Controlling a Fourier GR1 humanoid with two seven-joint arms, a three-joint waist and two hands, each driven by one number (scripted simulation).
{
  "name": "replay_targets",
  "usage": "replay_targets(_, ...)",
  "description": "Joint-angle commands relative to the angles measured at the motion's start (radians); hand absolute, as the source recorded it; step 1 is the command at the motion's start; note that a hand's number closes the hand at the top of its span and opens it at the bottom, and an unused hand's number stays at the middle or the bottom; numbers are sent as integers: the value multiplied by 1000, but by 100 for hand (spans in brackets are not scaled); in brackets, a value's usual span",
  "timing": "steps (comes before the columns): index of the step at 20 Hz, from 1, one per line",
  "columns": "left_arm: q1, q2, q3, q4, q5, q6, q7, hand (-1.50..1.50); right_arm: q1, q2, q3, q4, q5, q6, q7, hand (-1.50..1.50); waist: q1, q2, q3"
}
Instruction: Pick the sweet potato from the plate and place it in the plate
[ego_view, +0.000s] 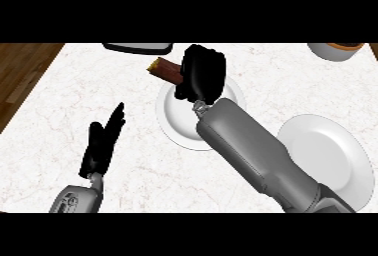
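White marble counter (111, 80), right hand (201, 72) with fingers clamped on sweet potato (166, 70) above plate (177, 117).

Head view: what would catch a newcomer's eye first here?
The right robot hand stands out first, reaching across the middle plate with its fingers curled round the sweet potato at that plate's far edge. To the right lies a second white plate, partly hidden by the grey forearm. The left robot hand is held open above the counter at the lower left.
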Motion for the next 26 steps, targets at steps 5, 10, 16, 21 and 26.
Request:
replay_targets(5, -9, 27, 36, -10, 8, -2, 3, 0, -141, 6, 168, 37, -18, -61, 400, 150, -32, 3, 1)
replay_targets(10, 2, 31, 54, 6, 23, -11, -11, 0, -113, 6, 162, 118, -65, -148, 352, 150, -58, 9, 2)
replay_targets(16, 33, 13, 36, -5, 3, 7, -18, 0, -111, 6, 204, 220, -124, -176, 350, 150, -51, 11, 2)
replay_targets(21, 37, -18, 24, 13, -24, 41, -70, 0, -82, 6, 123, 309, -276, -147, 188, 150, -68, 15, 3)
replay_targets(26, 34, 30, 64, -24, 14, -2, -26, 0, -25, 6, 87, 308, -482, -74, 50, 150, -63, 14, 4)
